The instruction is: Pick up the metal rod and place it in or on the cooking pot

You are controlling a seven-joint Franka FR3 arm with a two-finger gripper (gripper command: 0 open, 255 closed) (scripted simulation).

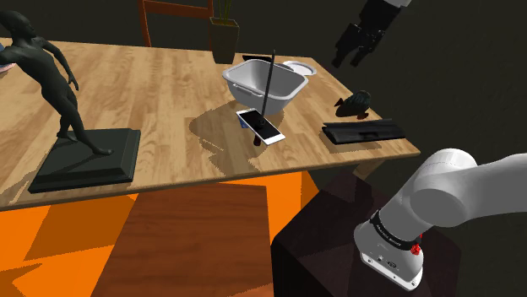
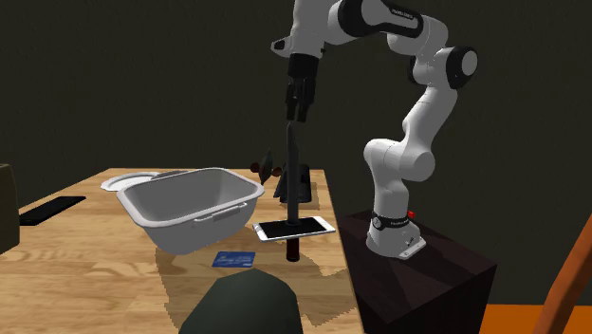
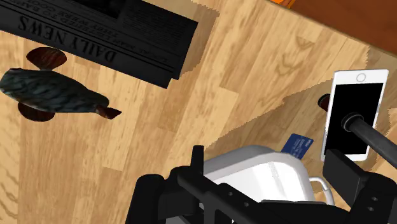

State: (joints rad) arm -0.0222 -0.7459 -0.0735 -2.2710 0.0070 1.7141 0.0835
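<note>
The dark rod [image 2: 292, 185] stands nearly upright on the table, running through the middle of the raised white phone [image 2: 294, 228], its reddish-brown lower end on the wood. In the shoulder view the rod [image 1: 270, 83] crosses in front of the pale grey cooking pot [image 1: 263, 83], an open basin with nothing inside it. My black gripper [image 1: 355, 44] hangs open high above the table, off to the shoulder view's right of the rod and holding nothing. In the wrist view the gripper [image 3: 270, 159] looks down on the pot [image 3: 254, 175], with the rod [image 3: 372, 137] outside the right finger.
A dark fish figure [image 1: 355, 103] and a black newspaper [image 1: 363, 132] lie near the table's right end. A blue card [image 2: 232, 258] sits by the pot, a white plate [image 1: 297, 67] behind it. A tall dark statue [image 1: 59, 84] stands at the left.
</note>
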